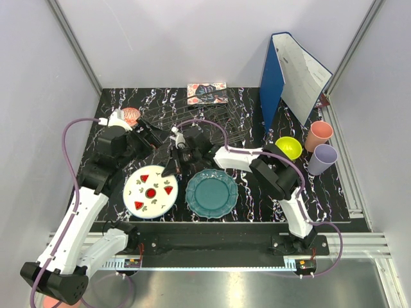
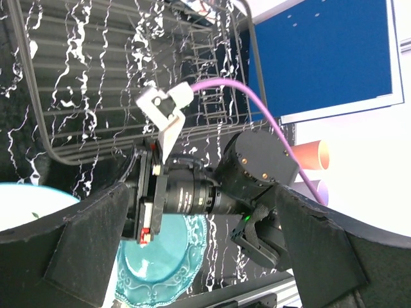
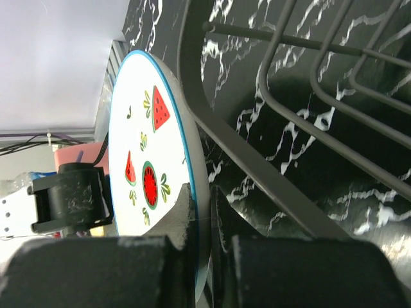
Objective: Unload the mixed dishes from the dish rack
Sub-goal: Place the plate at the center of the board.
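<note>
The right gripper [image 3: 202,200] pinches the rim of the white watermelon plate [image 1: 150,191], at 7 o'clock from the wire dish rack [image 1: 225,125]. The left gripper [image 2: 202,196] has its jaws spread.

The right gripper [image 3: 202,196] is closed on the edge of a white round plate with red watermelon marks [image 3: 144,141]; one finger lies on the printed face, one on the back. The plate is face up, seen at a slant. Just beside it runs the grey wire dish rack [image 3: 257,160], over a black white-veined tabletop [image 3: 160,25]. A black arm segment [image 3: 70,196] sits beyond the plate.
</note>
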Available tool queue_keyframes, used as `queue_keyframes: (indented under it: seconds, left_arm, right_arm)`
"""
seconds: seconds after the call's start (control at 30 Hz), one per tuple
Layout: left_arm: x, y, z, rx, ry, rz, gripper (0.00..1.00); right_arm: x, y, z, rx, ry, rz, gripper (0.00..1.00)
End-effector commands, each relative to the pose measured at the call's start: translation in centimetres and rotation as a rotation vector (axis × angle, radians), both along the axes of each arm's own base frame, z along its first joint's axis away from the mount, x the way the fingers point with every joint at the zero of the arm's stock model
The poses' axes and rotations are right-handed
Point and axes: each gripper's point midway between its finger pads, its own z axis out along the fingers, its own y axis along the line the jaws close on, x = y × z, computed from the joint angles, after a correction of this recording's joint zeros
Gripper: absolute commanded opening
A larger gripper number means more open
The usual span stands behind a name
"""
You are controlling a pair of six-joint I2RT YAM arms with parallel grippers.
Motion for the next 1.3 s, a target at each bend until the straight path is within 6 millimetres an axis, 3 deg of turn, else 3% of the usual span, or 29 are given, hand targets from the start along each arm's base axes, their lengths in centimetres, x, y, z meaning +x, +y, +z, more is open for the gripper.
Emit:
queue_keyframes:
  seconds: [0.0,0.47,0.87,0.93,0.97,1.07,1.27]
  left_arm:
    - [0.2,0.1,0.6,-0.001,-0.038,0.006,0.99]
    - [0.4,-0.1,0.0,0.014,-0.027,0.004,0.99]
    - [0.5,-0.3,0.0,0.013,-0.027,-0.003,0.99]
    - [0.5,-0.4,0.1,0.011,-0.027,-0.004,0.99]
    - [0.5,-0.3,0.2,0.011,-0.031,-0.003,0.99]
    - [0.5,-0.3,0.2,0.012,-0.031,-0.003,0.99]
    - [0.5,-0.6,0.1,-0.001,-0.026,-0.009,0.99]
  right_arm:
    - [-0.8,0.3,-3.7,-0.066,0.092,0.007,0.0]
    - [-1.9,-2.5,-10.0,-0.225,0.127,-0.011,0.0]
    - [-2.1,-3.6,-11.6,-0.276,0.133,-0.029,0.01]
    - [-2.2,-3.7,-11.7,-0.284,0.141,-0.036,0.14]
    - [-2.1,-3.9,-11.6,-0.284,0.137,-0.039,0.26]
    - [-2.1,-4.1,-11.2,-0.289,0.13,-0.056,0.4]
    - [-1.9,-4.6,-10.1,-0.288,0.107,-0.077,0.54]
